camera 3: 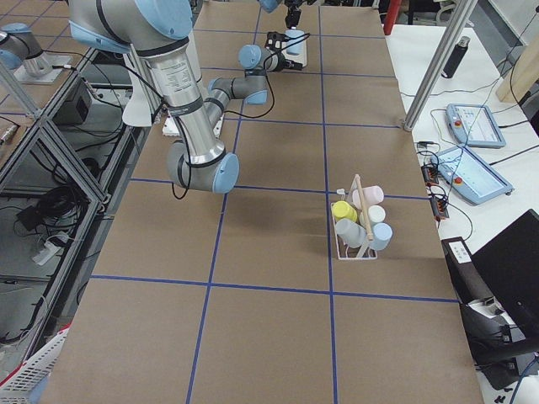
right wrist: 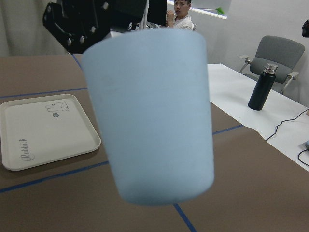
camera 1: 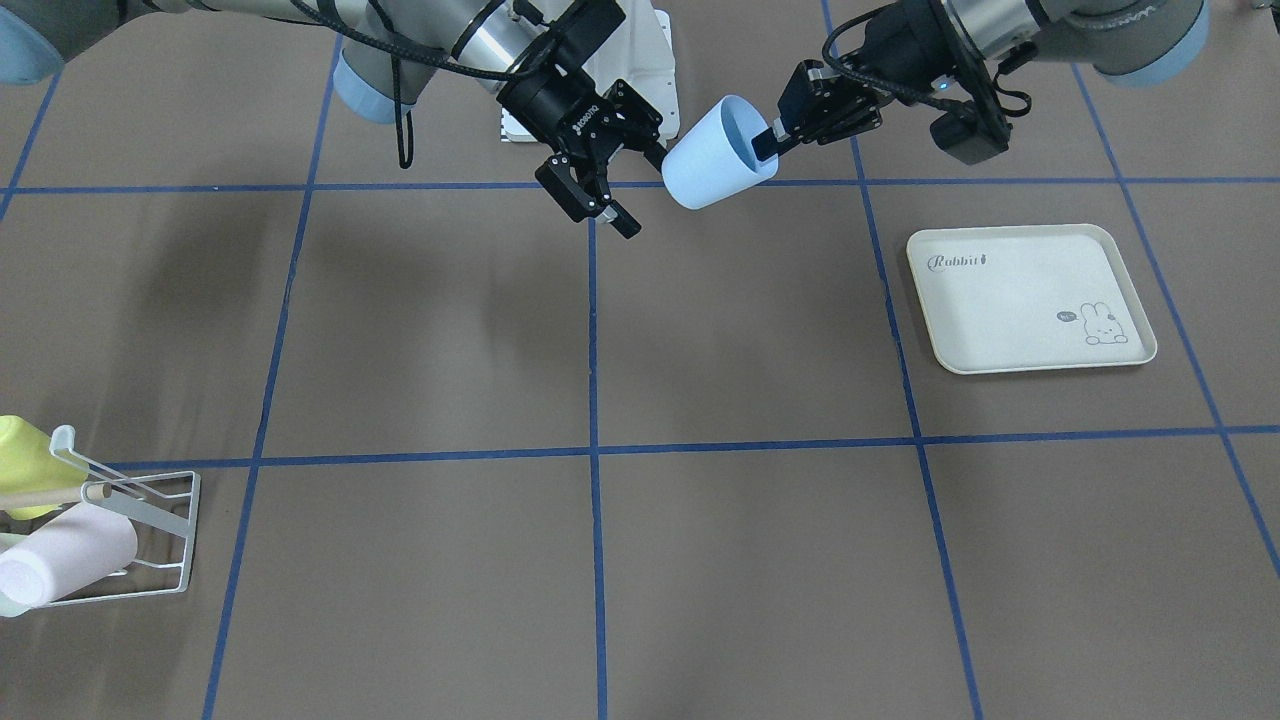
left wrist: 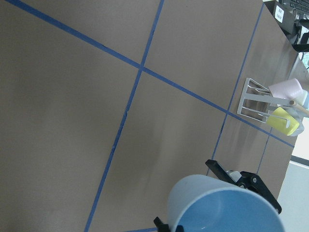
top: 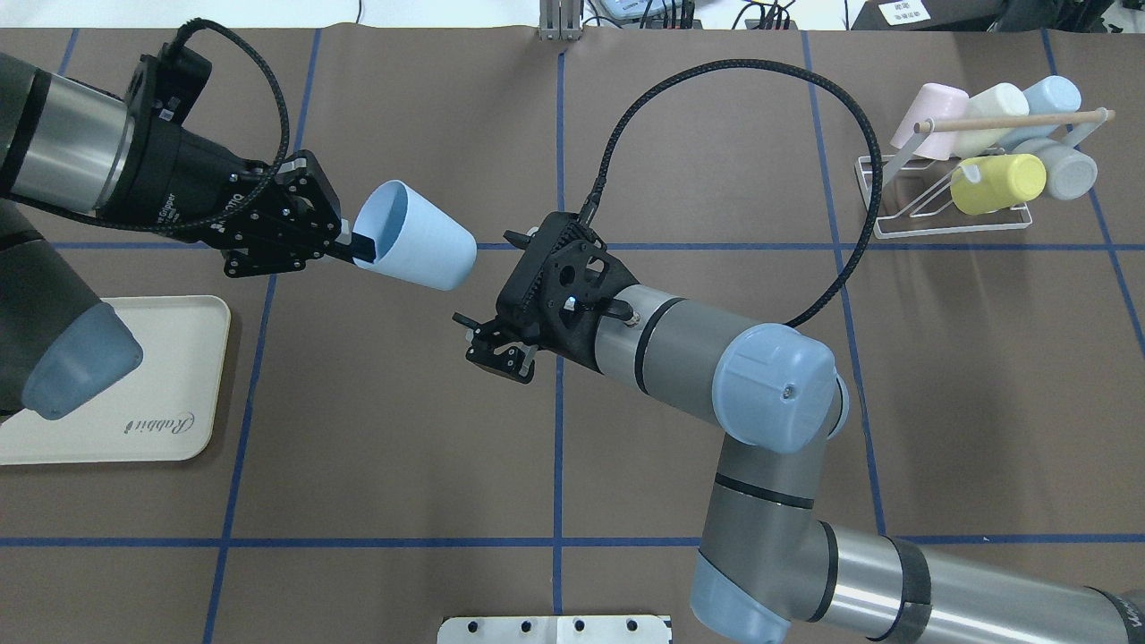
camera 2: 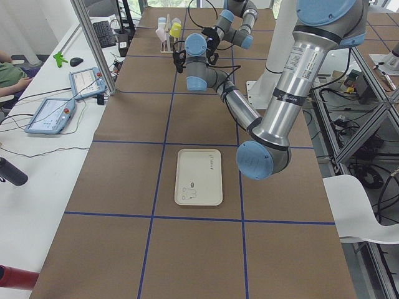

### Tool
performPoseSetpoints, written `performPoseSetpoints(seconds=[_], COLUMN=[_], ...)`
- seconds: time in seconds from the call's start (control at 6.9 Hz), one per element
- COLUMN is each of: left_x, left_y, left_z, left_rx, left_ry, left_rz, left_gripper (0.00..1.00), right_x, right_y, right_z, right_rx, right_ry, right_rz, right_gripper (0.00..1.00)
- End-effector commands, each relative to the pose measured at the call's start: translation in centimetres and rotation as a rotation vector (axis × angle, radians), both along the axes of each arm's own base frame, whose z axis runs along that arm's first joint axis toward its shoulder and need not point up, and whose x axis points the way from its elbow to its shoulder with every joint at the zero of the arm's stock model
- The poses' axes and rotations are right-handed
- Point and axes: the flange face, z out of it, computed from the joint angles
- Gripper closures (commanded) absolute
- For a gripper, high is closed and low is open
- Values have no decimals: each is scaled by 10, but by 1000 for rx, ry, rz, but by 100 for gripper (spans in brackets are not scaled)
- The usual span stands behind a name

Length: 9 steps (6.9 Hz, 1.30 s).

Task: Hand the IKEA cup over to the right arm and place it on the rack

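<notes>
The IKEA cup (camera 1: 715, 155) is light blue and hangs tilted in the air over the table's middle. My left gripper (camera 1: 775, 140) is shut on its rim, one finger inside the mouth. In the overhead view the cup (top: 416, 237) points its base at my right gripper (top: 483, 277), which is open and close to the base without gripping it. The cup (right wrist: 154, 111) fills the right wrist view. The white wire rack (camera 1: 150, 540) stands far off on my right side with several pastel cups on it. Seen from overhead, the rack (top: 948, 224) has a wooden dowel across it.
A cream rabbit tray (camera 1: 1030, 300) lies on the table under my left arm. A white base plate (top: 555, 629) sits at the near edge. Beyond the table, a person (right wrist: 181, 12) sits, and a dark bottle (right wrist: 260, 89) stands on a white side table.
</notes>
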Motion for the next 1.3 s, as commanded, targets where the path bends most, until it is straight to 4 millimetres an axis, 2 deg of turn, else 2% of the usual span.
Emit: performPoseSetpoints(seconds=[0.0, 0.43, 0.72, 1.16], left_x=[3, 5, 6, 21], left_y=[2, 3, 2, 10], left_z=[-1, -3, -5, -6], left_rx=[3, 7, 11, 14], left_ry=[2, 3, 5, 5], left_rz=[7, 0, 0, 12], left_gripper=[100, 100, 100, 100], right_x=[0, 2, 3, 3], right_y=[1, 1, 2, 1], right_z=[-2, -5, -16, -17], right_rx=[15, 49, 62, 63], right_ry=[5, 17, 6, 5], right_rz=[16, 23, 24, 34], right_gripper=[1, 1, 1, 1])
